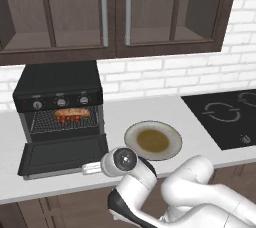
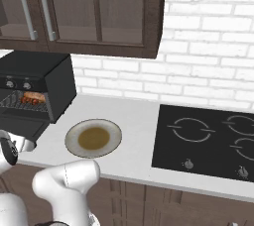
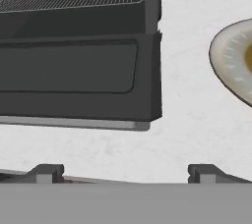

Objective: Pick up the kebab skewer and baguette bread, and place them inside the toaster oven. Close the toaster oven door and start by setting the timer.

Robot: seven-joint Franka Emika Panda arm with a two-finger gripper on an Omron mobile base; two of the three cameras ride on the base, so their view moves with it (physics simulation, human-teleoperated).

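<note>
Food on the rack, door down, our fingers spread wide.
From the left base we see the kebab skewer [image 1: 70, 118] and baguette bread [image 1: 73, 112] inside the toaster oven [image 1: 59, 103]. From the right base, the plate [image 2: 93, 138] sits beside it. Looking along our hand, the toaster oven door [image 3: 74, 78] lies flat just ahead of our gripper [image 3: 125, 174], nothing held.
</note>
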